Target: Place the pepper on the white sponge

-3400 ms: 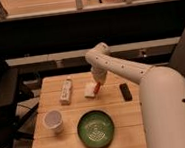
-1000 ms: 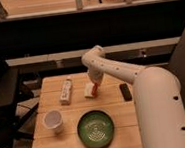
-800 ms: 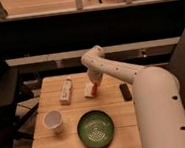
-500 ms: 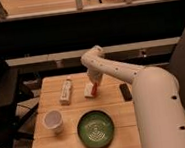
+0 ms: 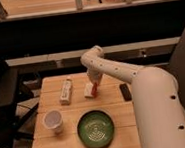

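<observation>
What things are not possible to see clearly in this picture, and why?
- Gripper, camera view: it is above the sponge, but the arm covers it.
- Pepper, camera view: a red shape at the sponge; too small to tell whether it lies on the sponge or is held.

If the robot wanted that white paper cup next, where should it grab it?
Likely from above: one pincer finger inside the upright white paper cup, one outside, pinching its open rim. Its front-left spot has room all round. The pincer is now at the small red pepper on the white sponge.
</observation>
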`<state>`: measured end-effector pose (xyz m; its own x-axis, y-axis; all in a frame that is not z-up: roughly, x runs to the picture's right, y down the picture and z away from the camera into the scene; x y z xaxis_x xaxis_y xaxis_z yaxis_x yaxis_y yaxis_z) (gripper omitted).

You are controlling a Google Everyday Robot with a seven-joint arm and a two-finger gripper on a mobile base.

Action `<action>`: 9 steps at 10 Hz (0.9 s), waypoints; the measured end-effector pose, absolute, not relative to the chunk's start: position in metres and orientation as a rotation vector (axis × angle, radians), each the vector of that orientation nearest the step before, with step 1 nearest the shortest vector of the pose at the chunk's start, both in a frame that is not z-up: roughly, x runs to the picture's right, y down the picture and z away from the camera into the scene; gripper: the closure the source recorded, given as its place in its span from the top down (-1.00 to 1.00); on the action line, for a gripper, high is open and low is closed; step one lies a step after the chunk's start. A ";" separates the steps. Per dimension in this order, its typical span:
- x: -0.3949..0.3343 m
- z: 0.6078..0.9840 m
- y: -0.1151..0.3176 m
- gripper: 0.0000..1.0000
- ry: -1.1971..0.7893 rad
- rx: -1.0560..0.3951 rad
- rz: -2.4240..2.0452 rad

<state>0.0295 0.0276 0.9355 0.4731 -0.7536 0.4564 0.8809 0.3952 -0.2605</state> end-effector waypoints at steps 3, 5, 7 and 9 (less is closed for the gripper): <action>0.029 0.936 0.027 -0.45 -0.287 -0.504 -1.068; 0.028 0.937 0.027 -0.34 -0.290 -0.504 -1.077; 0.028 0.937 0.026 -0.08 -0.293 -0.502 -1.089; 0.027 0.938 0.026 -0.18 -0.296 -0.501 -1.102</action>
<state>0.0270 0.0262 0.9377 0.4289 -0.7732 0.4671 0.9032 0.3573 -0.2379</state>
